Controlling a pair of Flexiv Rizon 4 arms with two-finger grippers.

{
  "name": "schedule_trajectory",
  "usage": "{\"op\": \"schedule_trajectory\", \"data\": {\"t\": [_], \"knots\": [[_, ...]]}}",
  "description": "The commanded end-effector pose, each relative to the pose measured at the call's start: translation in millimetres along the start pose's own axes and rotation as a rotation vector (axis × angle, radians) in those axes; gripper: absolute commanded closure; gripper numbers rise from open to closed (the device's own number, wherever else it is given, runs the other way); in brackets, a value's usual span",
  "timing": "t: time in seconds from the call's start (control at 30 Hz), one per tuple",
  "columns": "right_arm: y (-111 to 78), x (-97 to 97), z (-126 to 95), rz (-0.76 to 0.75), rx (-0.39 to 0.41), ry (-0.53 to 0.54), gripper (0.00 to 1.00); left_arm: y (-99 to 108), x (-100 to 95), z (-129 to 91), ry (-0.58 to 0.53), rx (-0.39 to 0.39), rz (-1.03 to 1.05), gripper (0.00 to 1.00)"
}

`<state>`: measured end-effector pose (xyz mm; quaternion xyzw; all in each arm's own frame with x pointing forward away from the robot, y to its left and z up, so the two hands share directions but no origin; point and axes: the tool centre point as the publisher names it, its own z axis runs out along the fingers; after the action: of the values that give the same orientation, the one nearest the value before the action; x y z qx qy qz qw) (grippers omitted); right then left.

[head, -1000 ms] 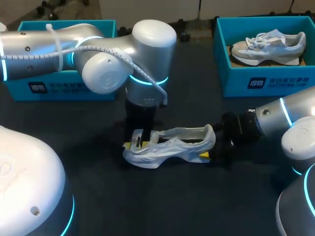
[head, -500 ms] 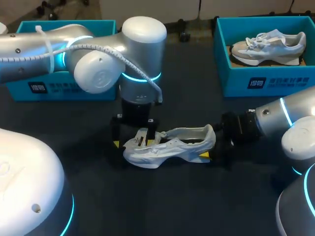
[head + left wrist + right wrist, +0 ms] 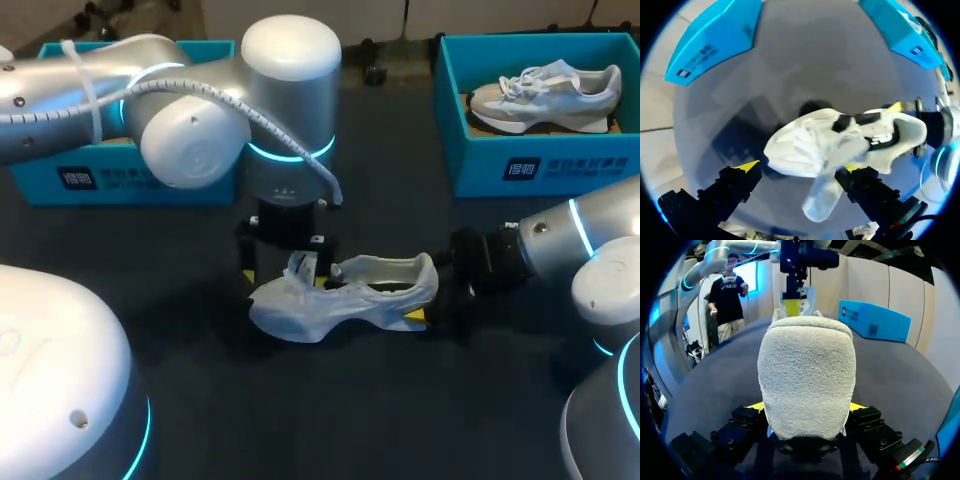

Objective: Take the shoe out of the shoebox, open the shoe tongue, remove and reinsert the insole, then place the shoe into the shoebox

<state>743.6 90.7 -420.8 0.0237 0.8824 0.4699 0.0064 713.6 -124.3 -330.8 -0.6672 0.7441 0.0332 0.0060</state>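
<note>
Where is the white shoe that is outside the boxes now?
In the head view the shoe lies mid-table, heel in the right claw, toe end under the left claw.

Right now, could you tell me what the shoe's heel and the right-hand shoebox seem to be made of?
The shoe's heel looks like soft fleece or terry fabric, off-white and matte: its surface is pebbled and fuzzy. The right-hand shoebox is probably matte teal cardboard: thin, flat walls with crisp corners.
</note>
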Motion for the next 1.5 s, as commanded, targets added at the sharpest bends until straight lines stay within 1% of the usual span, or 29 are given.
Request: {"op": "schedule_trajectory", "data": {"t": [0.03,0.17,0.2,0.37,0.47,0.5,0.57,0.6,0.77,0.8,0.83,0.97,1.03,1.2,1.23,1.27,1.3,1.33,1.4,1.5], "knots": [[-0.7,0.0,1,0.000,0.003,-0.002,1.00,0,-0.6,-19,0.028,0.027,0.080,0.00],[-0.7,0.0,1,0.000,0.003,-0.002,1.00,-7,6.3,-37,0.058,0.058,0.254,0.00],[-0.7,0.0,1,0.000,0.003,-0.002,1.00,-9,8.0,-40,0.064,0.054,0.300,0.00],[-0.7,0.0,1,0.000,0.003,-0.002,1.00,-15,17.9,-58,0.041,0.093,0.514,0.00],[-0.7,0.0,1,0.000,0.003,-0.002,1.00,-18,22.8,-64,0.050,0.094,0.624,0.00],[-0.7,0.0,1,0.000,0.003,-0.002,1.00,-19,26.0,-66,0.059,0.086,0.698,0.00],[-0.7,0.0,1,0.000,0.003,-0.002,1.00,-20,28.5,-68,0.068,0.084,0.755,0.00],[-0.7,0.0,1,0.000,0.003,-0.002,1.00,-22,31.6,-69,0.067,0.073,0.807,0.00],[-0.7,0.0,1,0.000,0.003,-0.002,1.00,-24,46.3,-72,0.074,0.066,1.006,0.00],[-0.7,0.0,1,0.000,0.003,-0.002,1.00,-24,47.1,-72,0.077,0.065,1.010,0.00],[-0.7,0.0,1,0.000,0.003,-0.002,1.00,-25,52.3,-73,0.084,0.066,1.053,0.00],[-0.7,0.0,1,0.000,0.003,-0.002,1.00,-27,62.8,-74,0.099,0.074,1.150,0.00],[-0.7,0.0,1,0.000,0.003,-0.002,1.00,-27,67.1,-75,0.099,0.095,1.179,0.00],[-0.7,0.0,1,0.000,0.003,-0.002,1.00,-29,81.1,-77,0.143,0.102,1.224,0.00],[-0.7,0.0,1,0.000,0.003,-0.002,1.00,-29,85.3,-78,0.149,0.099,1.235,0.07],[-0.7,0.0,1,0.000,0.003,-0.002,1.00,-28,87.5,-78,0.151,0.096,1.243,0.20],[-0.7,0.0,1,0.000,0.003,-0.002,1.00,-28,91.7,-78,0.149,0.099,1.247,0.51],[-0.7,0.0,1,0.000,0.003,-0.002,1.00,-27,94.7,-78,0.155,0.096,1.262,0.62],[-0.7,0.0,1,0.000,0.003,-0.002,1.00,-27,98.8,-79,0.163,0.087,1.274,1.00],[-0.7,0.0,1,0.000,0.003,-0.002,1.00,-25,105.1,-79,0.163,0.089,1.298,1.00]]}}
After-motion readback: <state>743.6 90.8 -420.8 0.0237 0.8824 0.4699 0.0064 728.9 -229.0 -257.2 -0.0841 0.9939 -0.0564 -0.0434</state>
